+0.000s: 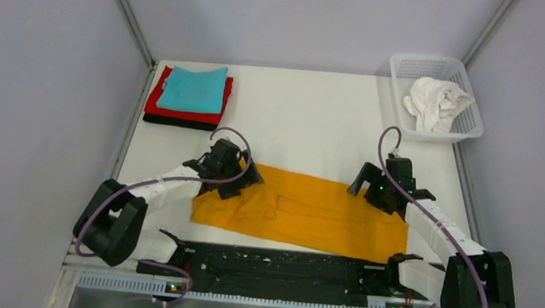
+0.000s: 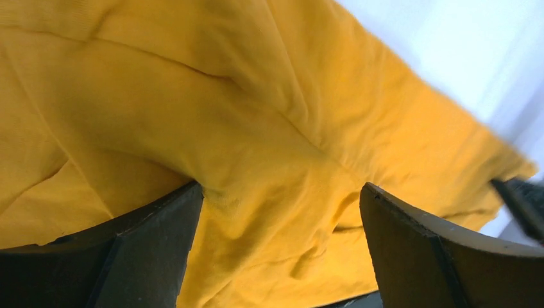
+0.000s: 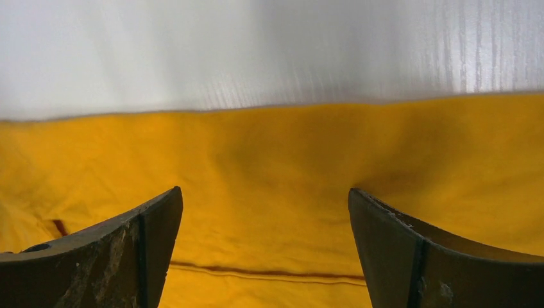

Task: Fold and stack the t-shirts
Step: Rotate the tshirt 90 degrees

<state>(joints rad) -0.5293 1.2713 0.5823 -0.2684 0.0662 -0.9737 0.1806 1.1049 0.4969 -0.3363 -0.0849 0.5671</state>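
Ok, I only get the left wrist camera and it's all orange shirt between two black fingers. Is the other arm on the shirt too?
Observer: Yes. The right gripper is open over the orange shirt's far right corner.
Operator: Are any shirts folded already?
Observer: Three, stacked at the table's far left corner: teal shirt on red shirt on black shirt.
Operator: And where's the white one?
Observer: The white shirt lies crumpled in the basket at the far right corner.
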